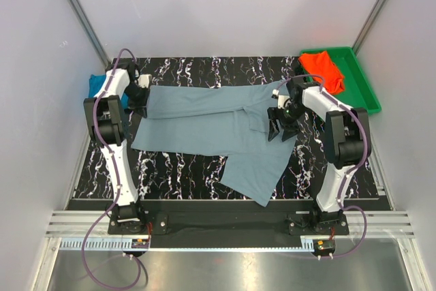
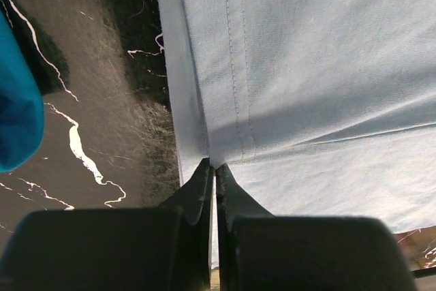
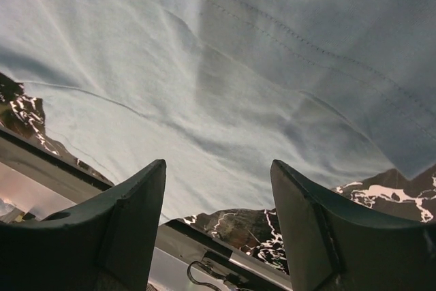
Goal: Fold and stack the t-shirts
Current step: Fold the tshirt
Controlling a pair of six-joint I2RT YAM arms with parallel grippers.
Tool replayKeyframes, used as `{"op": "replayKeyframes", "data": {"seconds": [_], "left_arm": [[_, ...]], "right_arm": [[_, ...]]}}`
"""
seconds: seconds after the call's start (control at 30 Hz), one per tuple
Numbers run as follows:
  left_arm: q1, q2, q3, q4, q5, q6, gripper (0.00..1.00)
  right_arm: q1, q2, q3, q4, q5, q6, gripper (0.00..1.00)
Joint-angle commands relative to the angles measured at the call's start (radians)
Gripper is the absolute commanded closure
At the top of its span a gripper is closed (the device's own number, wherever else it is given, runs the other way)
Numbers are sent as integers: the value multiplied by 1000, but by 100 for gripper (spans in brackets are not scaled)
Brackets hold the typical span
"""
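A dusty grey-blue t-shirt [image 1: 204, 124] lies spread across the black marbled table, one sleeve trailing toward the front edge. My left gripper [image 1: 142, 103] is shut on the shirt's left edge; in the left wrist view the jaws [image 2: 215, 167] pinch the cloth [image 2: 306, 66] at a stitched seam. My right gripper [image 1: 280, 126] hovers open over the shirt's right part, and the right wrist view shows cloth [image 3: 204, 66] and some of the table beyond its spread fingers [image 3: 218, 168]. A bright teal-blue t-shirt [image 1: 96, 85] sits bunched behind the left arm, also seen in the left wrist view [image 2: 17, 107]. An orange-red t-shirt [image 1: 323, 69] lies in the tray.
A green plastic tray [image 1: 366, 90] stands at the back right corner. White walls close in the table on three sides. The table's front edge and a metal rail run just beyond the shirt's trailing sleeve [image 1: 255, 175].
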State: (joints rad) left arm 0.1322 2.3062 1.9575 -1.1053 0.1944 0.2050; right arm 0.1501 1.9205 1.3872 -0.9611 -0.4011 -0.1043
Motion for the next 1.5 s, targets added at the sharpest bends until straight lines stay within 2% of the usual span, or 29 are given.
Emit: {"op": "replayKeyframes", "data": {"seconds": [0.0,0.63,0.9,1.47], "left_arm": [[0,-22,34,15,-15,-1,100],[6,-30,35,7,-39,13,100],[29,-93,-12,4,-42,20,100],[58,-122,-77,-1,-76,43,100]], "right_arm": [[3,32,32,22,33,-11,29],[5,192,151,15,107,-31,29],[14,189,139,45,143,-21,28],[16,187,139,47,180,-28,27]]}}
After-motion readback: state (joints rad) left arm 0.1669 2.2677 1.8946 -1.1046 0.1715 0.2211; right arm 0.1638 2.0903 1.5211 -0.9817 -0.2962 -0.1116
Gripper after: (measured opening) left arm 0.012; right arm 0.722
